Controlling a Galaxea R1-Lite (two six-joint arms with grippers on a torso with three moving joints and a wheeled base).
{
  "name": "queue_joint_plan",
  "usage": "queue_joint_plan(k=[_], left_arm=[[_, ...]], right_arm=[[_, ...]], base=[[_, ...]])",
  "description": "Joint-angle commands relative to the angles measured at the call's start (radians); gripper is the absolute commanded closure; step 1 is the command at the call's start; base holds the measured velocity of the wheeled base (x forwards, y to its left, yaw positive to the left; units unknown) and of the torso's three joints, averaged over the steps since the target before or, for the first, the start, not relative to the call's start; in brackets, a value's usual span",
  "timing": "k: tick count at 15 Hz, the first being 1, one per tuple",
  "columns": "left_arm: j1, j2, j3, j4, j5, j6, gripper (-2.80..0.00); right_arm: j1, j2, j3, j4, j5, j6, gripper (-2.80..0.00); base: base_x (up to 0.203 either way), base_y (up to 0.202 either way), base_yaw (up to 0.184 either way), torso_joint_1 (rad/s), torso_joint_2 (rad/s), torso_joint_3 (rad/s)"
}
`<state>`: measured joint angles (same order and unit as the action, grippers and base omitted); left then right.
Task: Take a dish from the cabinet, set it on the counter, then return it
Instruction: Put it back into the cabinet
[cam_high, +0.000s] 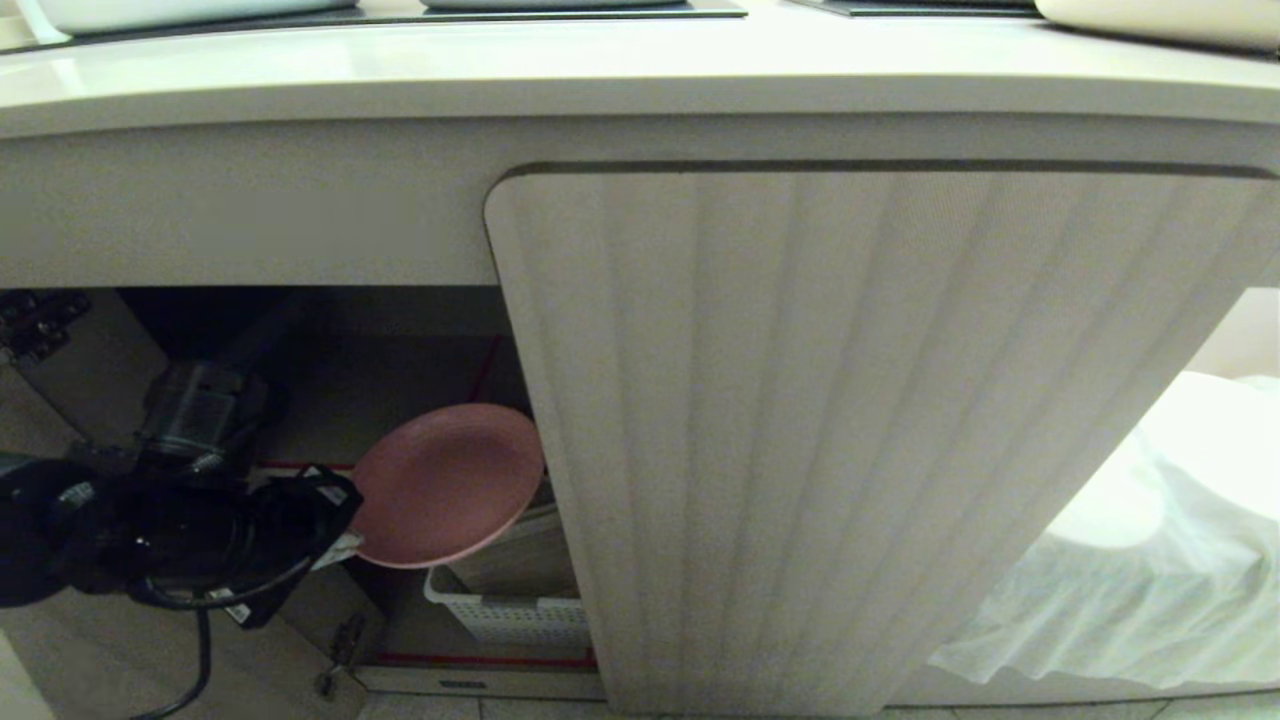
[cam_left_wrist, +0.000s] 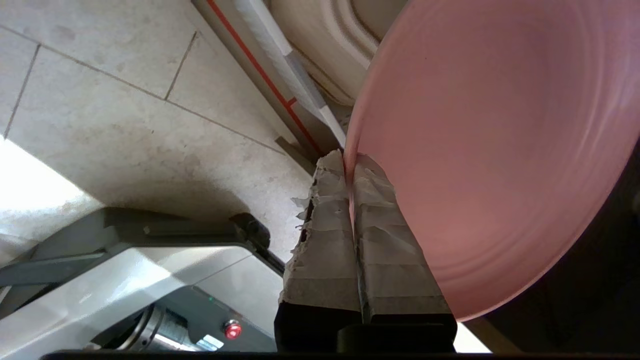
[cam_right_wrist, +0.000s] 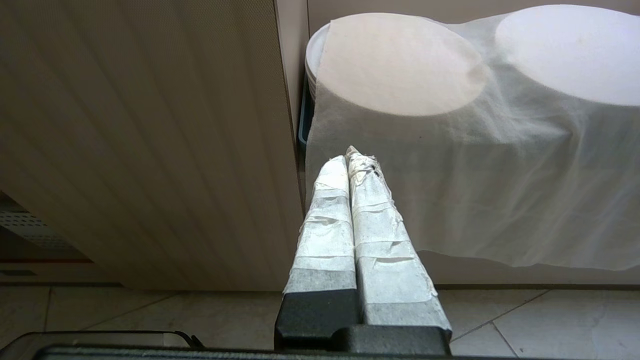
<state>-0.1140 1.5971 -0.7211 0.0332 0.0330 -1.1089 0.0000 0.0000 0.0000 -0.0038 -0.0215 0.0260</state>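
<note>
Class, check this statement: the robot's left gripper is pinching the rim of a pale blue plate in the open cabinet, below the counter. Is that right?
Not quite: the plate is pink, not pale blue. The left wrist view shows the left gripper shut on the rim of the pink plate, and the head view shows it in the open cabinet below the counter.

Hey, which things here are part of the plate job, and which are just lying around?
Job: pink plate, left tool shut on its rim, cabinet, counter.

Lying about: white basket, draped cloth, right tool shut, idle.
</note>
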Motion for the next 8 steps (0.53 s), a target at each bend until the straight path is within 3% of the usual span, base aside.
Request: queue_joint_plan(k=[1,8], left_arm=[[0.001,0.028,-0.001,-0.023,0.001,-0.006,0.0],[0.003,0.072,-0.016,-0.064,0.005,-0.002,0.0]], right_arm=[[0.0,0.0,0.0,-0.001,0.0,0.0,0.0],[0.0,0.0,0.0,-0.001,0.0,0.001,0.0]], base=[[0.0,0.0,0.0,0.0,0.0,0.0],[0.0,0.0,0.0,0.0,0.0,0.0]])
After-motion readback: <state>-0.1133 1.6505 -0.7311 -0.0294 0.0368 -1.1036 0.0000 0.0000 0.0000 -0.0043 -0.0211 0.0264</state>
